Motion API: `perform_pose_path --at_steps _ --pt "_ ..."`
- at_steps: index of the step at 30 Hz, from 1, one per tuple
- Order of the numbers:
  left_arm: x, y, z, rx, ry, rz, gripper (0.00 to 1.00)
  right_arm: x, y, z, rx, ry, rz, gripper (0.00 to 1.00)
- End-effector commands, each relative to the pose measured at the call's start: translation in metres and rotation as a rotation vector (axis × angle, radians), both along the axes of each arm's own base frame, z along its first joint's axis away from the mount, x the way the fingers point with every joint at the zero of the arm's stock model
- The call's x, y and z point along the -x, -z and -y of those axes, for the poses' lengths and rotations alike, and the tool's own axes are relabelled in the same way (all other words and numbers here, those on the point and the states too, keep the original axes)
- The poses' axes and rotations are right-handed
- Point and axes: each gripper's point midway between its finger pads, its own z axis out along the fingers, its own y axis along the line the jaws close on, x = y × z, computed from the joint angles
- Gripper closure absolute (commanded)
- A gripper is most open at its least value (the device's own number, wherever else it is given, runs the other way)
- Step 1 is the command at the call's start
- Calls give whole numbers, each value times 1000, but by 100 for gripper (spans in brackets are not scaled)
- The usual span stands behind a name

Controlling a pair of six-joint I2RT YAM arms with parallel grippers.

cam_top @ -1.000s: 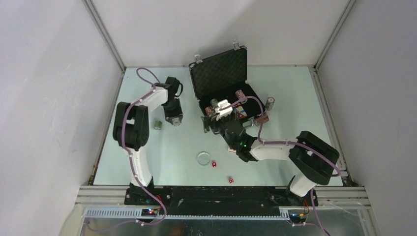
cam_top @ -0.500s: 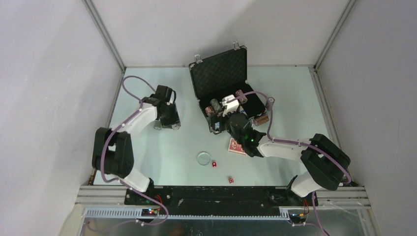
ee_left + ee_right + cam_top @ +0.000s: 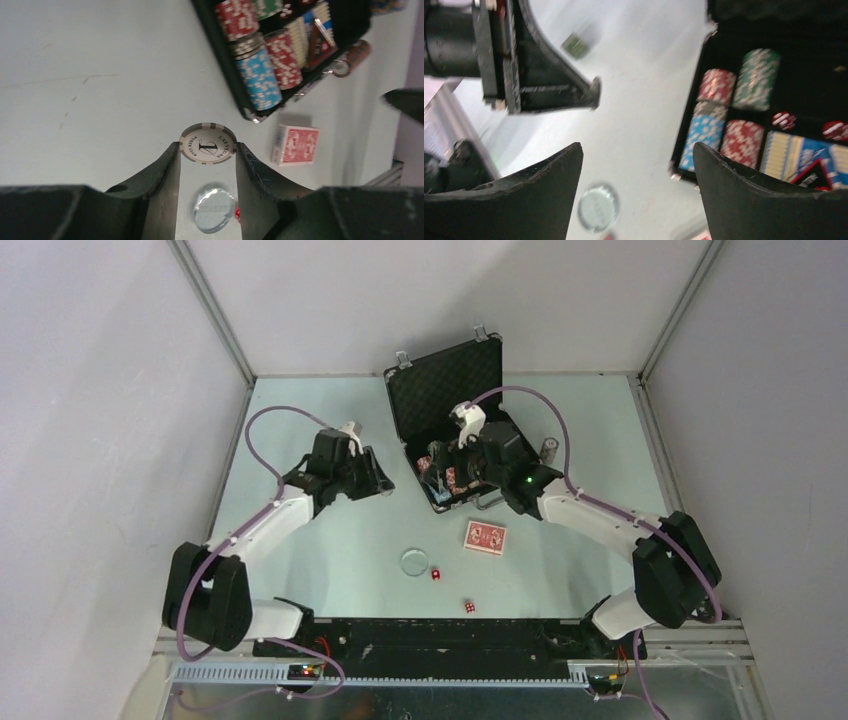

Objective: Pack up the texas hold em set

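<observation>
The black briefcase (image 3: pixel 497 430) stands open at the back, its foam lid (image 3: pixel 445 388) upright, with several striped chip stacks (image 3: pixel 258 80) inside. My left gripper (image 3: pixel 379 483) is shut on a grey-edged poker chip stack (image 3: pixel 208 143) and holds it above the table, left of the case. My right gripper (image 3: pixel 441 477) is open and empty over the case's front left corner; in its own view (image 3: pixel 638 150) the chip stacks (image 3: pixel 739 142) lie to the right. The red-backed card pack (image 3: pixel 484 537) lies on the table in front of the case.
A clear round disc (image 3: pixel 413 561) lies in mid-table, with one red die (image 3: pixel 436 574) beside it and another (image 3: pixel 468 606) nearer the front edge. One chip stack (image 3: pixel 549 448) stands outside the case on its right. Grey walls close in both sides.
My left gripper closed on the chip stack at the left and carried it right towards the case. My right arm stayed over the case.
</observation>
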Motion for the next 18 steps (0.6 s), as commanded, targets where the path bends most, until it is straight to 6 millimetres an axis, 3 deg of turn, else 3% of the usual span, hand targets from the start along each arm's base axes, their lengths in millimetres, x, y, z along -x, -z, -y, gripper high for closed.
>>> perform_pose_path --at_steps 1,2,5,8,11,12,13,18 --pt "-9 -47 30 183 66 174 61 53 -2 -11 9 -211 -93 20" --pt "-9 -59 37 222 90 215 61 55 -3 -12 6 -223 -90 21" --pt "-1 -71 46 221 159 311 60 57 -17 -10 -105 -237 -184 27" --pt "4 -82 44 169 189 395 60 46 -32 4 -192 -177 -301 32" --pt "16 -81 44 108 211 493 61 49 -40 12 -161 -160 -388 32" --pt "21 -71 44 75 228 508 61 51 -40 12 -144 -159 -399 32" --pt "24 -78 48 66 232 561 60 53 -40 13 -114 -158 -424 32" --pt "36 -73 56 -11 299 691 62 60 -49 13 -39 -172 -433 39"
